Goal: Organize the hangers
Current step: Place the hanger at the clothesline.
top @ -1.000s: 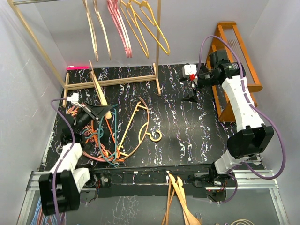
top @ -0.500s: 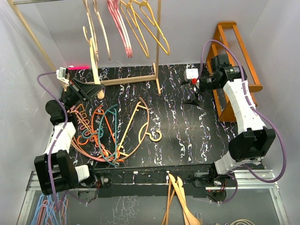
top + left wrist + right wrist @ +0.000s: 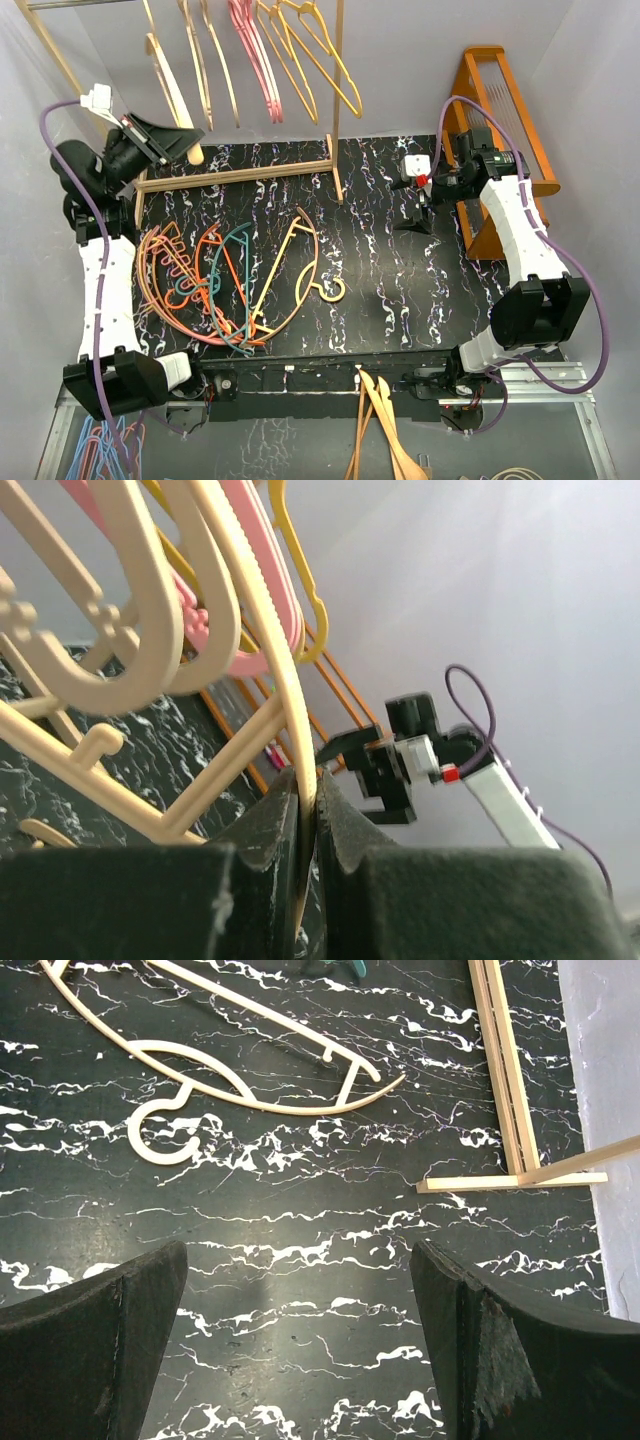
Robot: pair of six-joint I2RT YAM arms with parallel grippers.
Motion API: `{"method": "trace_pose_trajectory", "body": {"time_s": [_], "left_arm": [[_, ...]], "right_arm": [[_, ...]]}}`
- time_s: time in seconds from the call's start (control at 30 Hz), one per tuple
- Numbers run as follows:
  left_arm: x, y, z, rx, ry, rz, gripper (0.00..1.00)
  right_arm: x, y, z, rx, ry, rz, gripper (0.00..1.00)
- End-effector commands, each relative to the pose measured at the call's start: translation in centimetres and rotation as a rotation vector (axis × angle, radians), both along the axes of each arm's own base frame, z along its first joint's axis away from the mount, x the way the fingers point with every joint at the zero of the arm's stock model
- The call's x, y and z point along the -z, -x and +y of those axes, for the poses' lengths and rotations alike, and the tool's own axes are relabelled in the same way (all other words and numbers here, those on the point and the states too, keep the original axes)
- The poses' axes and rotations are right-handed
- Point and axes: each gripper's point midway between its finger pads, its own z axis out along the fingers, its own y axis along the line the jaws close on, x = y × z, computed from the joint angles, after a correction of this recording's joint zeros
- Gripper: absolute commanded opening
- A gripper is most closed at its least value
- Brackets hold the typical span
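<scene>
While gripped by its thin bar, kept from swinging: tan hanger in the left gripper, jaws pressed narrow onto it, up at the left end of the wooden rack. Held high and hook-up, apparently to reach the rack's top rail beside the pink hangers and yellow hangers hooked there. Whether hook over rail yet: cannot tell from these views.

Just in front of the rack's base, on the table: tangled pile of orange, teal and pink hangers, with one pale hanger lying at its right edge. All of it, by the look, left to hang.

To the right of the rack: right gripper hovering low, fingers spread wide, holding nothing, probably parked there to keep out of the left arm's way.
</scene>
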Motion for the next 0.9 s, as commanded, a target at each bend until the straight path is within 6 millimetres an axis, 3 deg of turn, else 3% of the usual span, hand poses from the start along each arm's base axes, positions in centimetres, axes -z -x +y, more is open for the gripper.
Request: {"method": "trace_pose_trajectory", "body": {"time_s": [0.0,0.33,0.63,0.87], "left_arm": [[-1.1,-1.0,1.9,-0.182,-0.1,0.044,0.0],[-5.7,-2.6,3.5,-0.191,-0.013,-0.006,0.0],[-8.0,-3.3,3.4,-0.133,0.029,-0.046,0.0],[-8.2,-3.1,3.2,-0.125,0.024,-0.051,0.0]], "right_arm": [[-2.0,0.2,0.5,-0.027,-0.066,-0.072,0.98],[-0.5,0.3,0.3,0.006,-0.059,-0.039,0.98],[-0.4,0.3,0.0,0.047,-0.055,-0.03,0.98],[-0.2,0.2,-0.1,0.061,-0.053,-0.026,0.98]]}}
